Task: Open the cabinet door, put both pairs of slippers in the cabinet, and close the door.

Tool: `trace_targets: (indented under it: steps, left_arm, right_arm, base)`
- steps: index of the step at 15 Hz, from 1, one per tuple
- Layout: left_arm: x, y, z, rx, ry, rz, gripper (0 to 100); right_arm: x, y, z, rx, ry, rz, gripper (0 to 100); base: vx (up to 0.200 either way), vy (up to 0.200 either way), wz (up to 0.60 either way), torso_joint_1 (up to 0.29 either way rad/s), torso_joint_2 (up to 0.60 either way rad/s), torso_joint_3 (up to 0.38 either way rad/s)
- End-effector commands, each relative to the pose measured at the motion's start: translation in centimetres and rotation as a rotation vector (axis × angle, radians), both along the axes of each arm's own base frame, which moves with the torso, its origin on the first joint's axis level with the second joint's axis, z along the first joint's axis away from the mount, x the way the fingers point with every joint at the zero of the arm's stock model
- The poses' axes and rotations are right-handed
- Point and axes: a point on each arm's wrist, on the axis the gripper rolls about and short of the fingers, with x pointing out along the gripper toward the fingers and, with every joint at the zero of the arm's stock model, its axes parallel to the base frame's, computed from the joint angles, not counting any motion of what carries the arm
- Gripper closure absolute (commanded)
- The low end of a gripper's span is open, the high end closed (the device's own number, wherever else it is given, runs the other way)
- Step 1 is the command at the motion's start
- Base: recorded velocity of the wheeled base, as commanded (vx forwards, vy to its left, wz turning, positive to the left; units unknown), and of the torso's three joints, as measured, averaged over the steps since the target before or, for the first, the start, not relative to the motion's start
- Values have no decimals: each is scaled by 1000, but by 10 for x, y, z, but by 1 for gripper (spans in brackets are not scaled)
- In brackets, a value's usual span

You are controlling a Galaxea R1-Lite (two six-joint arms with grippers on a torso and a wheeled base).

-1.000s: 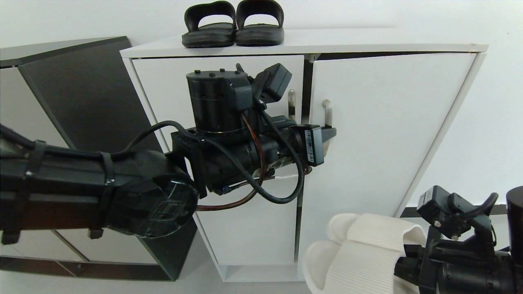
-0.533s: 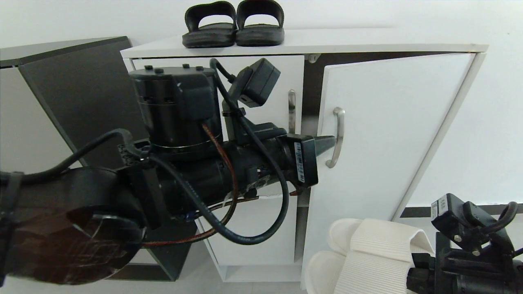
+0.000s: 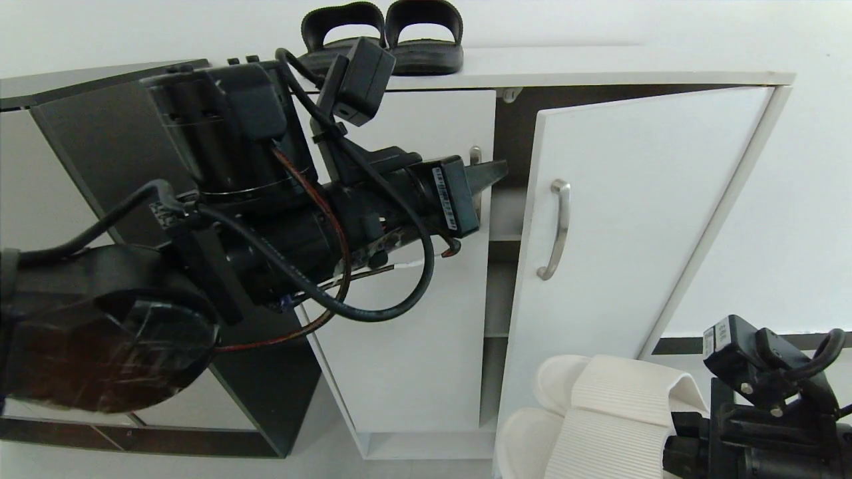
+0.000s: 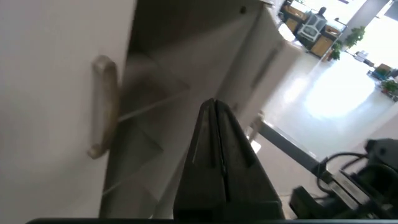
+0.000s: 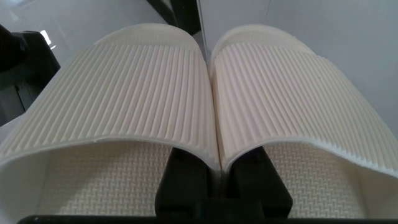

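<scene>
door (image 3: 639, 219) swung part-open over last second; left hand (image 3: 490, 174) off handle (image 3: 558, 229), fingers together, at gap. right hand (image 5: 217, 177) clamped on white slippers (image 3: 599, 412) below door's bottom corner. black slippers (image 3: 399, 40) on cabinet (image 3: 599, 63) top. likely needs wider swing.

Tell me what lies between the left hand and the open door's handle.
In the head view, the left hand and the handle are apart; between them lie the cabinet's dark opening and a strip of the door.

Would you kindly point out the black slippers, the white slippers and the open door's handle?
black slippers (image 3: 425, 61), head view, front of one sole
white slippers (image 5: 143, 87), right wrist view, one ribbed strap
open door's handle (image 3: 561, 226), head view, middle of bar
</scene>
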Motion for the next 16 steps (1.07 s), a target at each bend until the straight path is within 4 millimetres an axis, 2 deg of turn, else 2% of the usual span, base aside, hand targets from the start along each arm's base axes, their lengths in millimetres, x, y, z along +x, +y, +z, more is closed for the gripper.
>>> trace_targets:
  steps: [1, 3, 9, 13, 14, 16]
  left_arm:
    - [27, -11, -11, 17, 29, 29, 100]
    - [38, -19, -14, 31, 52, 36, 100]
    - [35, -26, -10, 29, 40, -20, 100]
    - [39, -34, -17, 39, 55, -28, 100]
    - [36, -38, -17, 40, 56, -40, 100]
    - [12, -51, -10, 29, 41, -105, 100]
  right_arm:
    - [0, 0, 0, -2, 1, -1, 100]
    - [2, 2, -2, -10, 9, -2, 100]
    - [3, 3, -3, -14, 13, -2, 100]
    - [1, 2, -6, -24, 25, 2, 100]
    - [0, 2, -7, -27, 28, 4, 100]
    - [0, 1, -6, -20, 25, 4, 100]
  base:
    - [0, 0, 0, 0, 0, 0]
    - [0, 0, 0, 0, 0, 0]
    - [0, 0, 0, 0, 0, 0]
    - [0, 0, 0, 0, 0, 0]
    - [-200, 0, 0, 7, 2, 2]
    - [-200, 0, 0, 7, 0, 0]
